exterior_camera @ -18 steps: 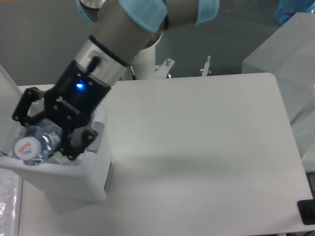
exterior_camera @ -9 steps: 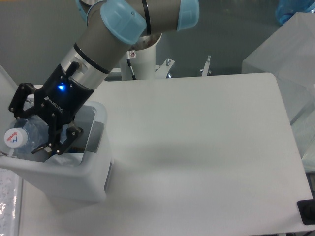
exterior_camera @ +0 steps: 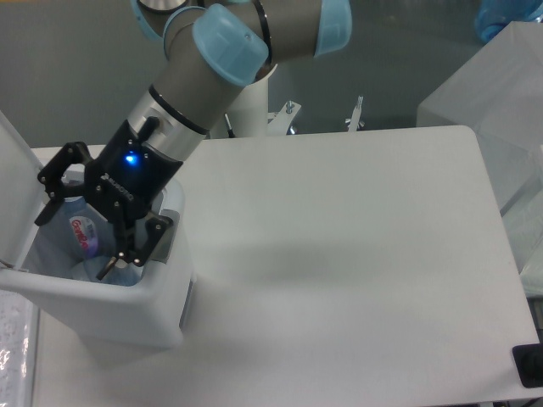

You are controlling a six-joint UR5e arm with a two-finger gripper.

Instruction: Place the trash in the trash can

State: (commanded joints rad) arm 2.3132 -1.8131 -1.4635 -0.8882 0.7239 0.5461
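Observation:
The trash can point(exterior_camera: 127, 309) is a white boxy bin at the table's left edge, with its lid point(exterior_camera: 10, 182) swung up on the left. A clear plastic bottle point(exterior_camera: 82, 233) with a red-printed label, one piece of the trash, lies inside the bin below the rim. My gripper point(exterior_camera: 76, 242) hangs tilted over the bin's opening. It is open, with one finger point(exterior_camera: 47, 191) on each side of the bottle and not touching it. Another clear piece of trash overlaps the lower part of the bottle.
The arm's white base point(exterior_camera: 253, 110) stands at the table's back edge, with two metal clamps point(exterior_camera: 356, 114) beside it. A translucent box point(exterior_camera: 496, 110) sits at the right. A black object point(exterior_camera: 529, 366) is at the front right corner, and a white patterned surface point(exterior_camera: 13, 343) at bottom left.
The bottle left the gripper and dropped from rim height into the bin, so its label shows instead of its cap. The gripper shifted slightly right and down.

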